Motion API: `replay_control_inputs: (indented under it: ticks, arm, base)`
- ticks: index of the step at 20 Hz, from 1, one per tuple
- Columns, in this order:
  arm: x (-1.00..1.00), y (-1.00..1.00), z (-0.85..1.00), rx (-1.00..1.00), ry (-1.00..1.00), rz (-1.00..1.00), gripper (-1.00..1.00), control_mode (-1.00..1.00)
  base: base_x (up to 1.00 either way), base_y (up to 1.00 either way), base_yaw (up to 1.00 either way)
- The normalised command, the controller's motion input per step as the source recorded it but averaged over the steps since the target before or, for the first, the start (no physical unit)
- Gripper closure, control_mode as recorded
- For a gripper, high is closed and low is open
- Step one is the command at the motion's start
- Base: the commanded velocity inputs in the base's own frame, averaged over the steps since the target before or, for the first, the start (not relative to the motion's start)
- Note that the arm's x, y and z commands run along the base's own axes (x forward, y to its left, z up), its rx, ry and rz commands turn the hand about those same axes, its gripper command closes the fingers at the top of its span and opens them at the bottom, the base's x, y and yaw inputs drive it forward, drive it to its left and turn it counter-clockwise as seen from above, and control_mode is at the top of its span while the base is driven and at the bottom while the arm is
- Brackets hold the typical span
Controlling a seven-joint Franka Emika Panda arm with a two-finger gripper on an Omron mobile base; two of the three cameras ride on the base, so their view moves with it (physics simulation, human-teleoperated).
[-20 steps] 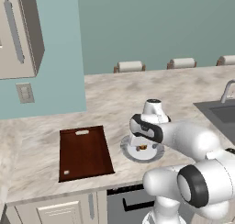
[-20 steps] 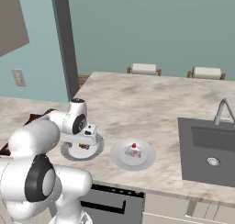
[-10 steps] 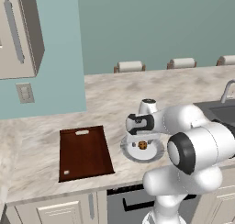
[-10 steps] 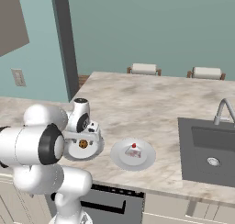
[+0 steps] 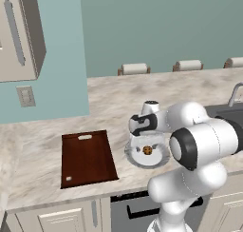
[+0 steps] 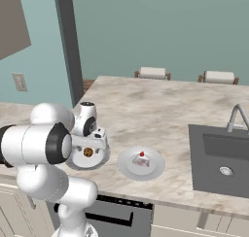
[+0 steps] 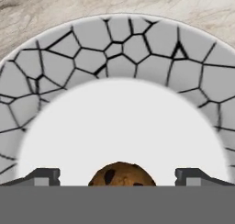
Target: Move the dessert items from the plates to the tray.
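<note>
Gripper [image 7: 117,175] spread wide just above the cookie [image 7: 121,174], fingertips [image 7: 43,176] either side and clear of it, gripping nothing. Cookie on the near plate [image 5: 156,156], right of the tray [image 5: 87,157]. Cake piece [image 6: 141,159] on the second plate [image 6: 155,161], further right.

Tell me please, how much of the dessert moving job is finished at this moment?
Nothing is moved yet: the tray holds no dessert. In hand: the gripper is open, its tips on either side of the cookie on its plate. Left: carry the cookie over, then the cake piece from the other plate.
</note>
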Motion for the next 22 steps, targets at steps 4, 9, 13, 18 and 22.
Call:
replay_control_inputs:
  ticks: [4, 9, 13, 18, 22]
  arm:
    - [-0.13, 0.00, -0.07, -0.01, 0.00, 0.00, -1.00, -1.00]
    - [0.00, 0.00, -0.03, 0.00, 0.00, 0.00, -1.00, -1.00]
    - [0.00, 0.00, 0.00, 0.00, 0.00, 0.00, 1.00, -1.00]
    - [0.00, 0.21, 0.18, 0.00, 0.00, -0.07, 1.00, -1.00]
    - [0.00, 0.69, 1.00, 0.05, -0.10, -0.08, 1.00, -1.00]
  base:
    - [0.00, 0.00, 0.00]
    - [0.00, 0.00, 0.00]
    - [0.00, 0.00, 0.00]
    - [0.00, 0.00, 0.00]
    - [0.00, 0.00, 0.00]
